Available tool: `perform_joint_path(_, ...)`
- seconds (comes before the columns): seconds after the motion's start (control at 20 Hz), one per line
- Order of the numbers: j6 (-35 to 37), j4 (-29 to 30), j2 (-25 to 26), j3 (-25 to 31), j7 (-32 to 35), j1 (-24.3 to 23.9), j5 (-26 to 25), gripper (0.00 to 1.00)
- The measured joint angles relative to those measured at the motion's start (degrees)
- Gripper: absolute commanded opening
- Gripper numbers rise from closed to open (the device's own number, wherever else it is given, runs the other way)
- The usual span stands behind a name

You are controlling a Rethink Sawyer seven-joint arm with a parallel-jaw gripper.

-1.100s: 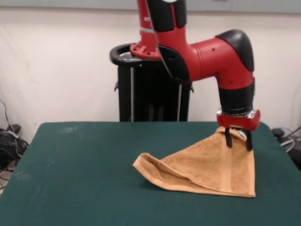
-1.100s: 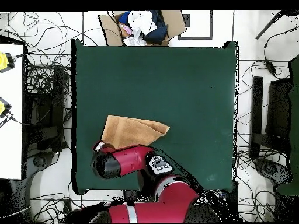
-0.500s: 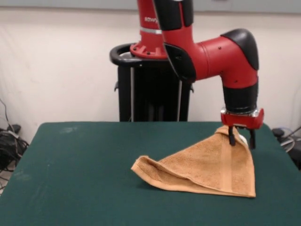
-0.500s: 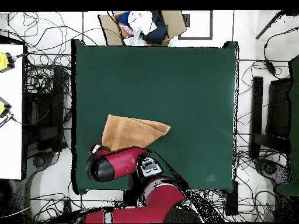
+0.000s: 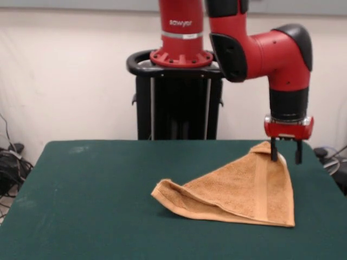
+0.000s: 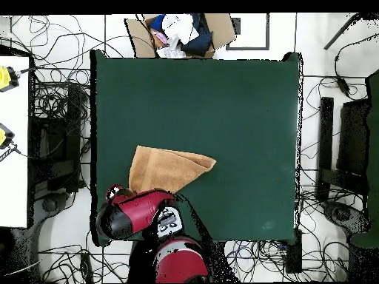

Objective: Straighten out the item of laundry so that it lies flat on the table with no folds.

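The item of laundry (image 5: 238,192), an orange-tan towel, lies folded on the right part of the green table (image 5: 97,206). One corner lies towards my base, and the cloth stretches from there to a rolled fold at its left end. My gripper (image 5: 285,158) hangs beside that corner near the table's right edge, open and holding nothing, with a bit of white label beside its fingers. In the overhead view the towel (image 6: 166,168) is a wedge near the table's (image 6: 222,96) lower left corner, and the red arm (image 6: 137,213) hides the gripper.
The black pedestal (image 5: 176,97) stands behind the table. In the overhead view a cardboard box (image 6: 181,33) of cloths sits beyond the table's top edge, a white bench (image 6: 13,140) is at the left, and cables lie on the floor all around.
The gripper has moved right and slightly up, toward the table's edge, leaving the towel's corner behind on the table. The fold at the towel's left end has stayed in place.
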Motion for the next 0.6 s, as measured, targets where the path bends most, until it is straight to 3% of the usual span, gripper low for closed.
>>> perform_joint_path(0.6, 0.0, -2.1, 0.3, -2.2, 0.0, 0.9, 0.1, 1.00)
